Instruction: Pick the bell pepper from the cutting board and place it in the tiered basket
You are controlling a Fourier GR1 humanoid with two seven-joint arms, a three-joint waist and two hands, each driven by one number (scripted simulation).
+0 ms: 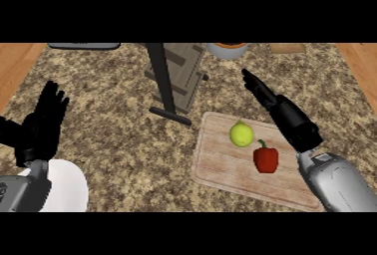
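The bell pepper (266, 159) lies beside a lemon (242, 134) on the cutting board (221, 169). The right hand (283, 112) hovers above it, fingers straight and together. The left hand (43, 124) rests open

No readable text, no labels, no brand names, no numbers, no signs on anything on the counter

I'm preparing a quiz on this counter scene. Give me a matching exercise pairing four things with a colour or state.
Things:
1. bell pepper
2. oval lemon
3. rectangular wooden cutting board
4. right hand

Descriptions:
A. pale wood, carries both foods
B. black, fingers straight, holding nothing
C. red, green stem
D. yellow-green, lies nearer the board's far edge

Pairs: 1-C, 2-D, 3-A, 4-B
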